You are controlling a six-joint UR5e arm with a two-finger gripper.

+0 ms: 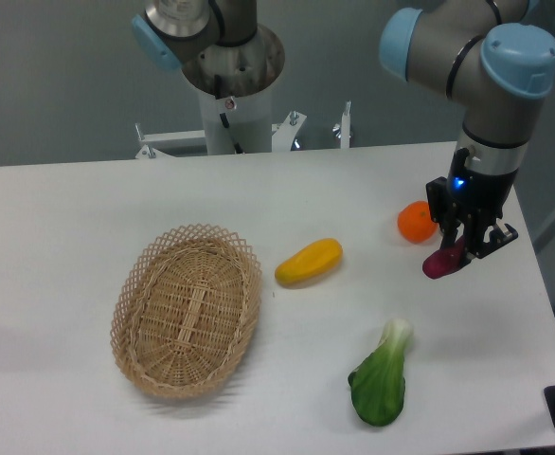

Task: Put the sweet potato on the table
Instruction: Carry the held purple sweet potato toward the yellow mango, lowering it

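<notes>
The two-finger gripper [464,248] on the grey-and-blue arm pinches the small dark magenta-purple sweet potato [445,261] at the right side of the large flat white table [88,209]; the tuber hangs tilted from the fingers, and whether its lower end actually touches the tabletop cannot be told from this view. The round orange fruit [415,222] sits just beside the gripper on its left, so the main risk, as I judge it, is that the tuber, when let go, nudges the orange and sets it rolling. A second risk is that the curved, tapered sweet potato rolls once freed, since it is held at an angle rather than lying flat, and the table's right edge is not far off. The yellow-orange oblong fruit [309,262] and the green leafy bok choy [381,375] lie well apart from the gripper and seem safe. The oval wicker basket [187,308] on the left half of the table holds nothing visible.
</notes>
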